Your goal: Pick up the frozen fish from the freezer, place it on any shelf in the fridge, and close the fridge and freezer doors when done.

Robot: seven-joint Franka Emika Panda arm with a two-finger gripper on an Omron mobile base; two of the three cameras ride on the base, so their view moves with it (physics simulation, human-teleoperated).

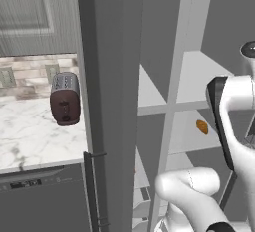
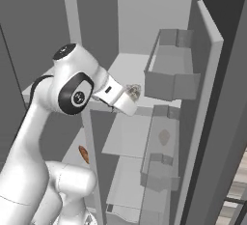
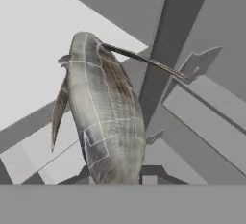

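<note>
The frozen fish (image 3: 103,112), grey-silver with scales and thin fins, stands close up in the hand view, and my gripper is shut on its lower end. In the right base view my gripper (image 2: 130,94) holds the frozen fish (image 2: 134,91) just above the front edge of the fridge's top white shelf (image 2: 126,67). The fridge (image 2: 144,21) is the wider compartment, and its door is open. Left of the divider, the freezer (image 1: 149,89) is also open.
The open freezer door (image 1: 109,101) stands as a dark slab on the left. The open fridge door on the right carries grey bins (image 2: 171,74). An orange-brown roll (image 1: 201,126) lies on a lower shelf. A toaster (image 1: 64,99) sits on the marble counter (image 1: 35,136).
</note>
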